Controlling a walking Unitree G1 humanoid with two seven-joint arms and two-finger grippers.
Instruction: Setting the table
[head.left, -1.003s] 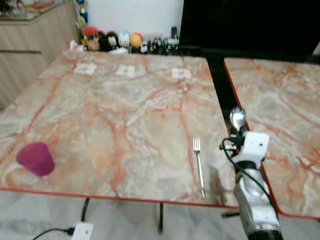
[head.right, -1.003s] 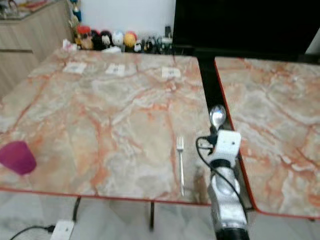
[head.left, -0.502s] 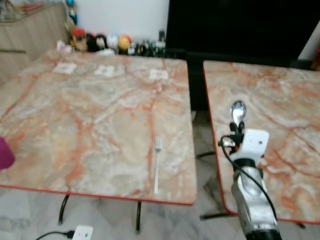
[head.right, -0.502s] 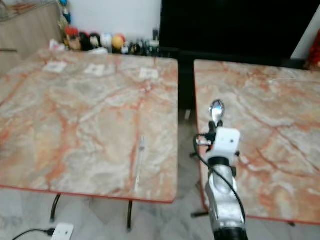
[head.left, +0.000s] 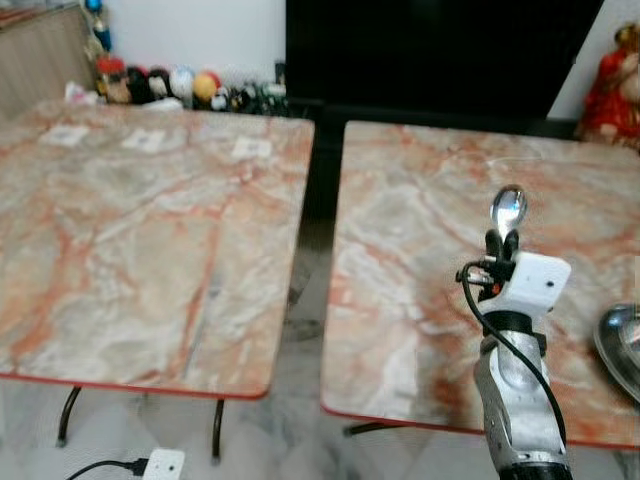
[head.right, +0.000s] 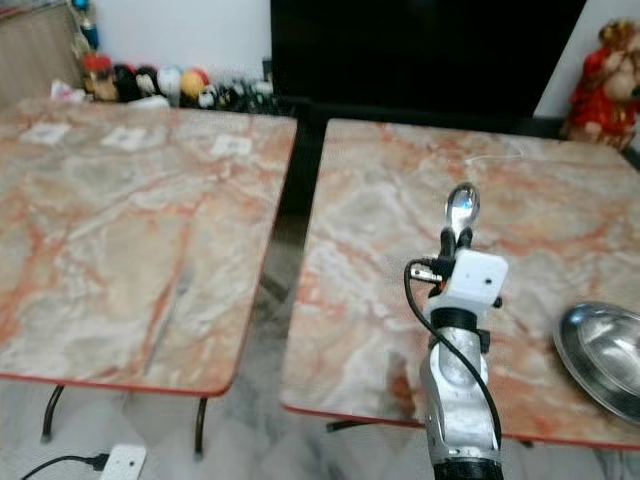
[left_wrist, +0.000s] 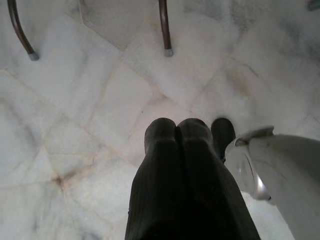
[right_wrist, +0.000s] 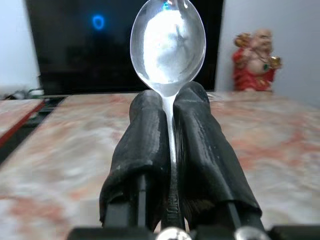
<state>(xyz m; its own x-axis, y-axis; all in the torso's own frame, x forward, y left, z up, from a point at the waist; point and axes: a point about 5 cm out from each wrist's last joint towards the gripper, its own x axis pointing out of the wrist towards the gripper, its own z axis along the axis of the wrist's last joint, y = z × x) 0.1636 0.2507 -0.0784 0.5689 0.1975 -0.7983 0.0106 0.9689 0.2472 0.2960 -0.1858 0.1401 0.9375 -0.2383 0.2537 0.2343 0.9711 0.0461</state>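
My right gripper (head.right: 458, 238) is raised over the right marble table (head.right: 380, 210), shut on a silver spoon (head.right: 461, 209) whose bowl points up and away. In the right wrist view the spoon's bowl (right_wrist: 168, 41) stands above the two black fingers (right_wrist: 200, 140), with the handle pinched between them. A steel bowl (head.right: 605, 355) sits on the right table near its front right edge, to the right of my arm. My left gripper (left_wrist: 176, 131) hangs over the white floor with its fingers pressed together and nothing in them.
The left marble table (head.left: 120, 220) carries three small paper cards (head.left: 252, 148) near its far edge. A dark gap (head.left: 305, 210) separates the two tables. Figurines (head.left: 180, 85) line the back wall, and a red statue (head.right: 600, 85) stands at the far right.
The camera has turned right: the left table slid left, the purple cup left the view, and the steel bowl and red statue came in. My right gripper still holds the spoon upright.
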